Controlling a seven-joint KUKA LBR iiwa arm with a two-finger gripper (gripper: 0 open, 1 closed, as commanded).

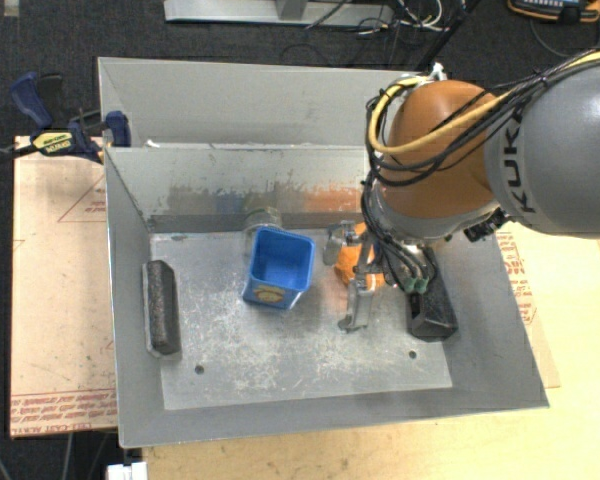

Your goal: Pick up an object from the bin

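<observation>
My gripper (384, 306) hangs low over the right half of the bin, open, with a small orange thing between its fingers. One finger is at the back left of the orange thing, the other at its front. A black wedge-shaped block (432, 313) lies to the right of the fingers, near the bin's right wall. To the left of the gripper, a blue square cup (278, 268) is tipped with its mouth facing up and back.
A dark grey oblong bar (161, 306) lies lengthwise along the bin's left wall. The arm's orange dome and cables hang over the back right corner and hide what is under them.
</observation>
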